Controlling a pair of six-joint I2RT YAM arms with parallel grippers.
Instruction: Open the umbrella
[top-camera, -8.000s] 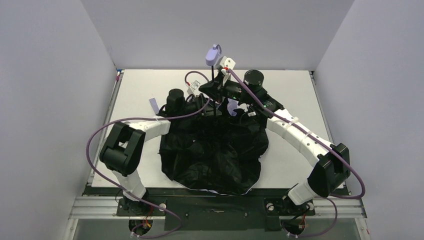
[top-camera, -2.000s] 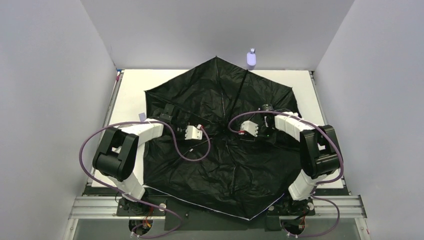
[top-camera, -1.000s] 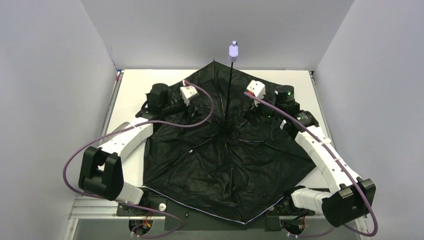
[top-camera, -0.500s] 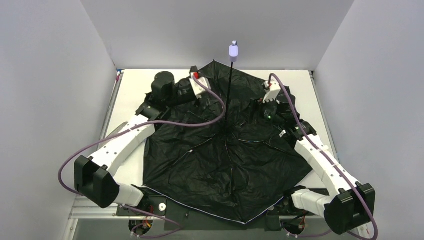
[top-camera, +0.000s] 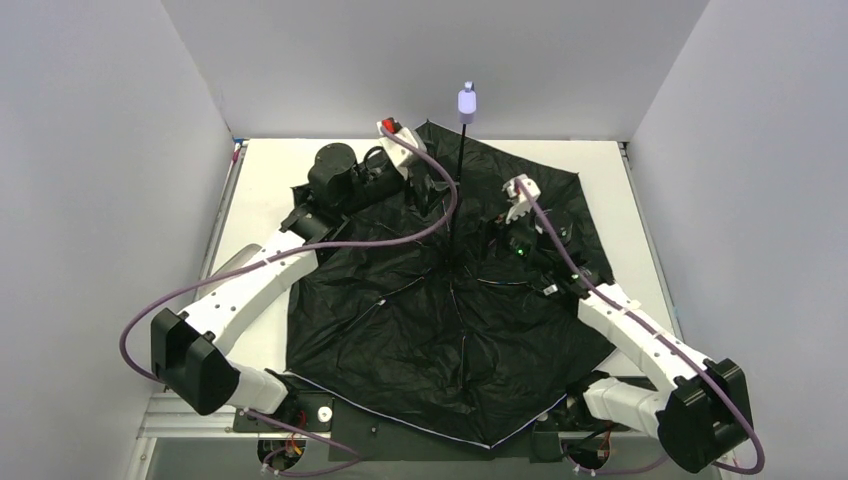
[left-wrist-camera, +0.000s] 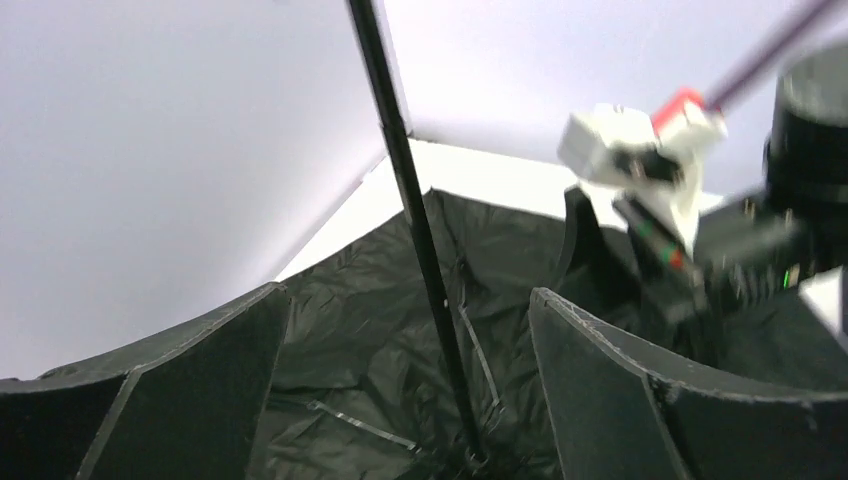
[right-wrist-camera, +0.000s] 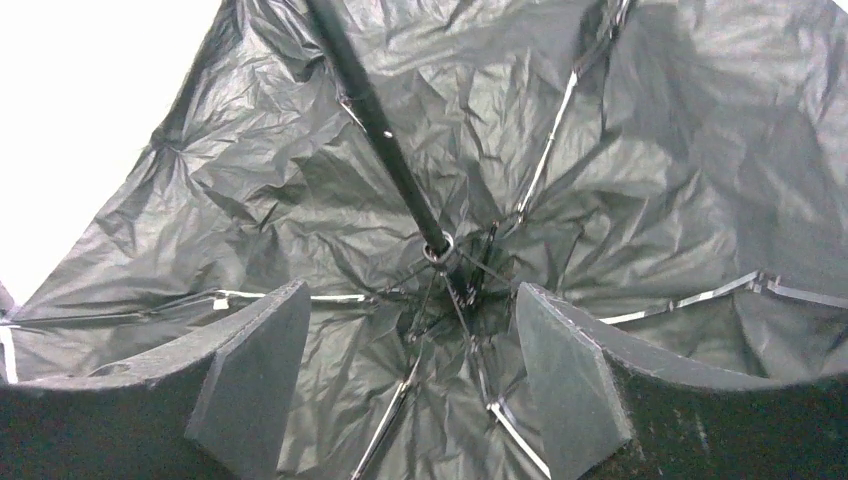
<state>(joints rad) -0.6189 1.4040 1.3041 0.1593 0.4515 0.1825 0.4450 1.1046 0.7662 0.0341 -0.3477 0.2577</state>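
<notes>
The umbrella (top-camera: 450, 330) lies open and upside down on the table, black lining up. Its thin black shaft (top-camera: 456, 190) stands upright, topped by the lavender handle (top-camera: 467, 102). My left gripper (top-camera: 425, 192) hovers just left of the shaft, open; in the left wrist view the shaft (left-wrist-camera: 415, 240) rises between the spread fingers (left-wrist-camera: 210, 380) without touching them. My right gripper (top-camera: 492, 235) hangs open just right of the shaft, above the lining. In the right wrist view the shaft (right-wrist-camera: 375, 120) and rib hub (right-wrist-camera: 441, 252) lie beyond the open gripper (right-wrist-camera: 410, 288).
The canopy covers most of the white table (top-camera: 265, 175) and overhangs its near edge. Grey walls (top-camera: 110, 200) close in on the left, back and right. Purple cables (top-camera: 300, 250) trail over the lining. The right arm's white camera block (left-wrist-camera: 640, 150) shows in the left wrist view.
Both grippers have opened beside the upright shaft, the left rising, the right moving right and nearer. The umbrella has been spread open.
</notes>
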